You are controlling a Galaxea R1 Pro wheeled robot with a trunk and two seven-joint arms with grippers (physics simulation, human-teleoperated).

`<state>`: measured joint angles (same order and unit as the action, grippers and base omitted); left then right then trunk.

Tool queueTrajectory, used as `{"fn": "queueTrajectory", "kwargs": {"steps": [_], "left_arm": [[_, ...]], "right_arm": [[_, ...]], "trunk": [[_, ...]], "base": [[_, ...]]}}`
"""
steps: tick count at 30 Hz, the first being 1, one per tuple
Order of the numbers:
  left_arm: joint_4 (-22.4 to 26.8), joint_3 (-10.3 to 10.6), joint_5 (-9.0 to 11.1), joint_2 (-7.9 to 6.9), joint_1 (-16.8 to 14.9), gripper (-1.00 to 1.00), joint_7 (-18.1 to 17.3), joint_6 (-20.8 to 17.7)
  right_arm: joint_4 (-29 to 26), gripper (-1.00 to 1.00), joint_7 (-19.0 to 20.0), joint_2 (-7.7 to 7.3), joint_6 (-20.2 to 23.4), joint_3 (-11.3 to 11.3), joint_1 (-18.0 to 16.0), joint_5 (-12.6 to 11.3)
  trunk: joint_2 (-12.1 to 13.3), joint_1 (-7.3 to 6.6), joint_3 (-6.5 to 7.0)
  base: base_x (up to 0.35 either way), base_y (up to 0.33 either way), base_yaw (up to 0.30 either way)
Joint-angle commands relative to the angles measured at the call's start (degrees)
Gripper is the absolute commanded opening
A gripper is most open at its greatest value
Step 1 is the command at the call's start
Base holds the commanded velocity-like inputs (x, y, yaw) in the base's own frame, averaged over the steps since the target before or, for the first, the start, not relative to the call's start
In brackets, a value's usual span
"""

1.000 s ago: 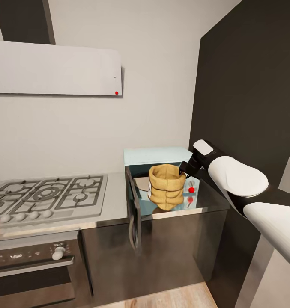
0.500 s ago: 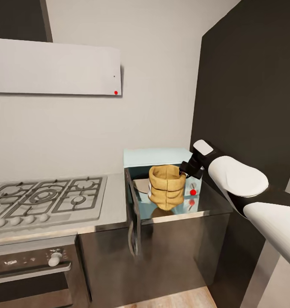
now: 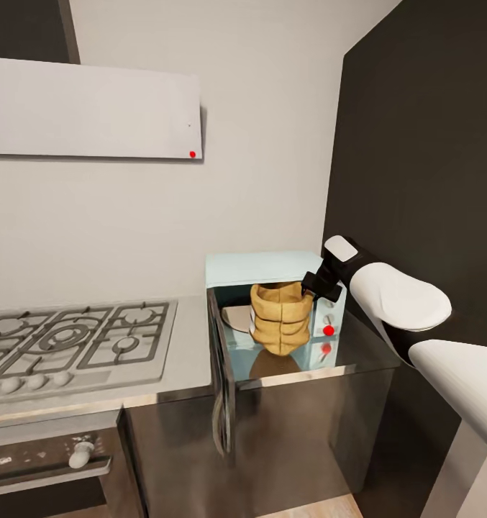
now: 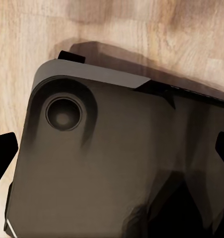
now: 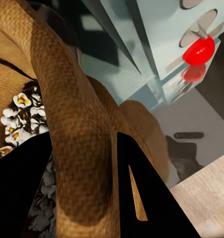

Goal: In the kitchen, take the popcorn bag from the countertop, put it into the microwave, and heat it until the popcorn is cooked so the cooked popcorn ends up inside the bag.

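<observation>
— Tan paper, wrinkled, with its rim between my fingers: that is the popcorn bag [image 3: 280,317], and my right gripper [image 3: 311,285] is pinched on its rolled edge, 1 finger [image 5: 22,198] inside and 1 outside.

— Where does the bag sit?

— At the mouth of the microwave [image 3: 272,302], in front of the open cavity, hanging just above the countertop [image 3: 193,352], whose shiny steel mirrors it. The microwave door [image 3: 221,374] stands swung out to the left of the bag. In my right wrist view I see the popcorn [image 5: 20,119] inside the sack, whitish pieces with yellow hearts.

— And your left gripper [image 4: 112,148]?

— It hangs low beside my dark base [image 4: 107,163], over the wooden floor [image 4: 141,25]. Its 2 tips show at the far edges of that view, so it is spread wide and holds nothing.

— What could go wrong?

— I judge 3 risks. The grip is on 1 side of the rim only, so the bag may tilt and spill pieces if I move it fast. The top of the sack is close to the cavity's upper edge, so the rim could snag there and fold. And the red knob [image 3: 329,330] is just beside my wrist; a careless sideways move could knock it.
</observation>
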<state>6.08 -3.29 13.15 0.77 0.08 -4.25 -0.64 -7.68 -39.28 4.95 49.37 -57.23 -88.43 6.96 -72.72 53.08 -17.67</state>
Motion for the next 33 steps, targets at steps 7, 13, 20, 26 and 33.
{"fn": "queueTrajectory", "kwargs": {"steps": [7, 13, 20, 26, 33], "left_arm": [[-0.01, -0.67, 0.21, -0.07, 0.01, 1.0, -0.15, -0.06], [-0.01, -0.67, 0.21, -0.07, 0.01, 1.0, -0.14, -0.06], [-0.01, -0.67, 0.21, -0.03, 0.01, 1.0, -0.15, -0.06], [0.01, -0.67, 0.21, 0.0, 0.01, 1.0, -0.15, -0.06], [0.0, -0.67, 0.21, -0.02, 0.01, 1.0, -0.14, -0.06]], "right_arm": [[-0.31, -1.0, 0.11, 0.31, 0.38, -0.39, 0.17, 0.29], [-0.34, -1.0, 0.17, 0.74, 0.63, 0.15, 0.19, 0.76], [-0.34, -1.0, 0.09, 0.85, 0.56, 0.15, 0.19, 0.77], [-0.32, -1.0, 0.0, 0.85, 0.55, 0.11, 0.19, 0.77], [-0.32, -1.0, 0.0, 0.85, 0.47, 0.1, 0.19, 0.77]], "trunk": [[-0.05, 0.0, -0.07], [-0.05, 0.0, -0.07], [-0.05, 0.0, -0.07], [-0.05, 0.0, -0.07], [-0.05, 0.0, -0.07]], "base": [[0.0, 0.0, 0.0], [0.0, 0.0, 0.0], [0.0, 0.022, 0.0], [0.0, 0.028, 0.0], [0.0, 0.063, 0.0]]}}
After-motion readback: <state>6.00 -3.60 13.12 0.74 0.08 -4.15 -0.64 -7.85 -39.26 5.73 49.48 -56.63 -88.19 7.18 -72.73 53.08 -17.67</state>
